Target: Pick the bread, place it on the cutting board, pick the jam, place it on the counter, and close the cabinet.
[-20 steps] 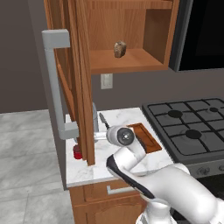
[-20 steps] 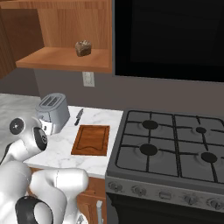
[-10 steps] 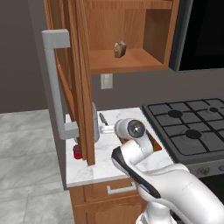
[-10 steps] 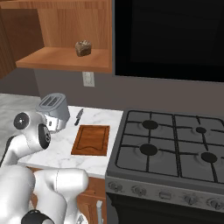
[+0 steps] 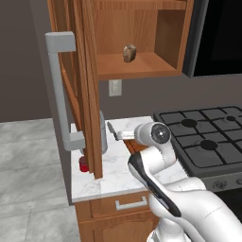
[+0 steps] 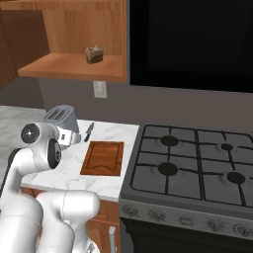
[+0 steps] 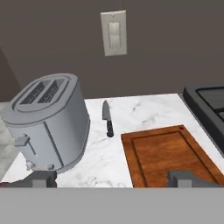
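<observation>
One piece of bread sits alone on the lower shelf of the wall cabinet, whose panelled door stands swung wide open with its long grey bar handle facing out. From the other side the same single chunk of bread rests near the middle of that shelf, well above the worktop. One red jam jar stands on the marble at the left edge of the worktop, partly hidden behind the bottom of the open door. One cutting board lies flat on the white marble, just beside the stove, with nothing on it. There is one grey toaster with two slots, standing upright to the left of the board, and one small knife with a dark handle lying on the marble between the toaster and the cutting board, apart from both. One wall socket sits on the dark wall above them. The stove shows four burners. The gripper hangs low over the front of the worktop with its two fingers spread wide apart and nothing between them, the far left corner of the board lying in the gap's line of sight. One drawer with a silver handle sits under the marble.
</observation>
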